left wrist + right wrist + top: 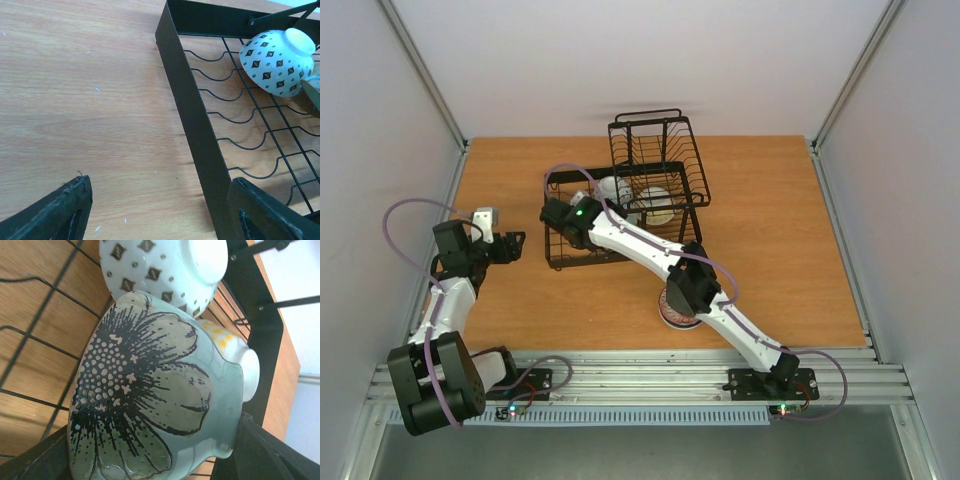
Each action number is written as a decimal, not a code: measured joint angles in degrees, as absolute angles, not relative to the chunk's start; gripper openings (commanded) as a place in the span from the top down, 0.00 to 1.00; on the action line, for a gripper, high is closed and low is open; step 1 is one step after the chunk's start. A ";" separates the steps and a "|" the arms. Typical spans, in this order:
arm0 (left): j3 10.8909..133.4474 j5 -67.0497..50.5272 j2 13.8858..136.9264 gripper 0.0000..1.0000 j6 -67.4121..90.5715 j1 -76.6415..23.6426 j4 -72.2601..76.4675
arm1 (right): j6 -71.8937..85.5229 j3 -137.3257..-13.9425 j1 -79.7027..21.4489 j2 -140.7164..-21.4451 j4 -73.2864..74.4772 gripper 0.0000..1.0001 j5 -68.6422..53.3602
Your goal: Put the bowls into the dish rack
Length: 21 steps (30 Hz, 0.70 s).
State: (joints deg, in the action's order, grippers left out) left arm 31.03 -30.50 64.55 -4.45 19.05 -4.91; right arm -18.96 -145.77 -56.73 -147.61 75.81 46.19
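The black wire dish rack [665, 150] stands at the table's centre back. My right gripper [556, 216] reaches into its lower basket and is shut on a pale green bowl with a black flower [150, 400], held on its side over the wires. Behind it lie a blue-and-white patterned bowl [165, 270] and a bowl with a yellow-orange pattern on its outside. My left gripper [510, 245] is open and empty, well above the table just left of the rack's side rail [190, 115]. The patterned bowl [275, 60] also shows in the left wrist view.
Another bowl [675, 312] sits on the table near the front, partly hidden under my right arm. Two pale bowls [655, 205] show in the rack from above. White walls enclose the wooden table [770, 230] on three sides.
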 measured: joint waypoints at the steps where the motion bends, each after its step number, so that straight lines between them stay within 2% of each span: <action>1: 31.03 -30.55 64.55 0.25 -4.47 19.05 -4.91 | -18.52 -145.80 -56.49 -147.70 76.60 0.99 46.24; 5: 31.03 -30.63 64.55 0.25 -4.47 19.05 -4.91 | -16.69 -145.88 -55.61 -148.59 79.50 0.99 47.33; 7: 31.03 -30.65 64.58 0.25 -4.47 19.05 -4.91 | -16.23 -145.99 -55.35 -148.94 80.40 0.94 47.94; 8: 31.03 -30.65 64.58 0.25 -4.47 19.05 -4.91 | -16.03 -146.06 -55.27 -149.12 80.77 0.88 48.27; 9: 31.03 -30.65 64.60 0.25 -4.47 19.05 -4.91 | -15.86 -146.12 -55.18 -149.32 81.08 0.78 48.60; 11: 31.03 -30.68 64.77 0.25 -4.47 19.05 -4.91 | -15.51 -146.15 -55.18 -149.60 81.60 0.63 49.19; 16: 31.05 -30.70 64.95 0.24 -4.47 19.05 -4.91 | -15.16 -146.17 -55.18 -149.95 82.06 0.41 49.91; 21: 31.05 -30.74 64.95 0.24 -4.47 19.05 -4.91 | -15.00 -146.17 -55.18 -149.99 82.11 0.23 49.98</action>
